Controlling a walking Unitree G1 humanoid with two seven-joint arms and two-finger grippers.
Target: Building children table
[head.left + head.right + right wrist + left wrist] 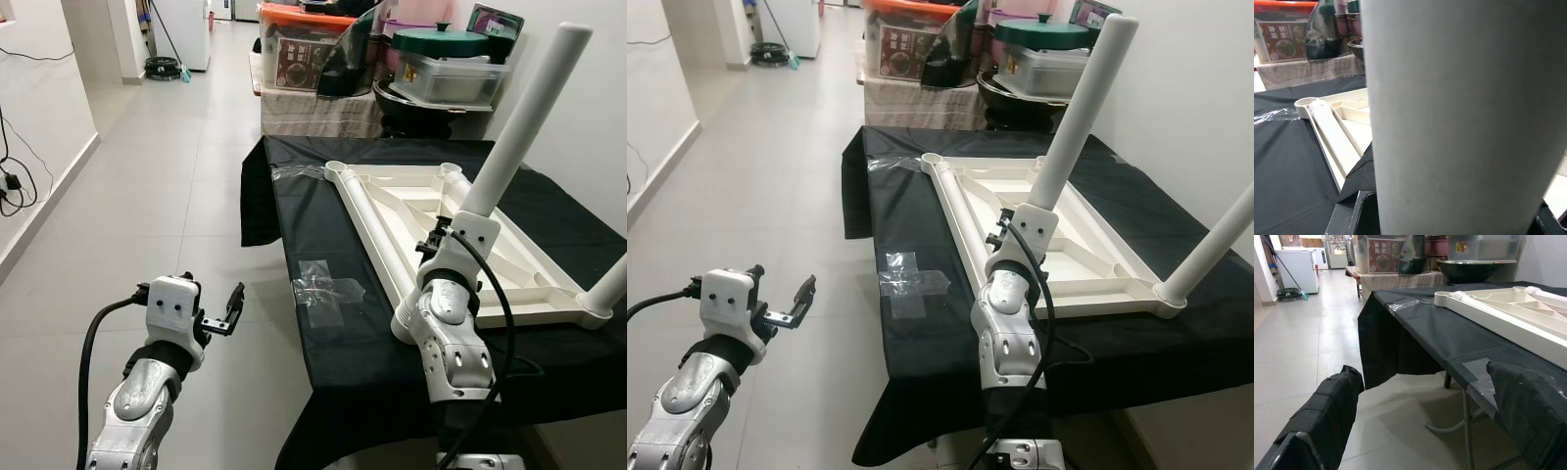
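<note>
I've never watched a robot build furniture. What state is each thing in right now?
Tabletop: upside down on the black cloth.
Held leg: tilted, gripped by the right hand.
Corner leg: standing in its socket, leaning.
Loose leg: lying along the tabletop.
Left hand: open, empty, over the floor.

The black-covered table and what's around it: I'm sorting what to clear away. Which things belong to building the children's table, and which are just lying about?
Part of the job:
- white tabletop, upside down on the black cloth
- white leg in the right gripper
- leg lying along the tabletop
- leg standing in the near corner

Lying about:
- clear plastic wrap
- green-lidded container
- orange-lidded box
- left gripper, open over the floor
</note>
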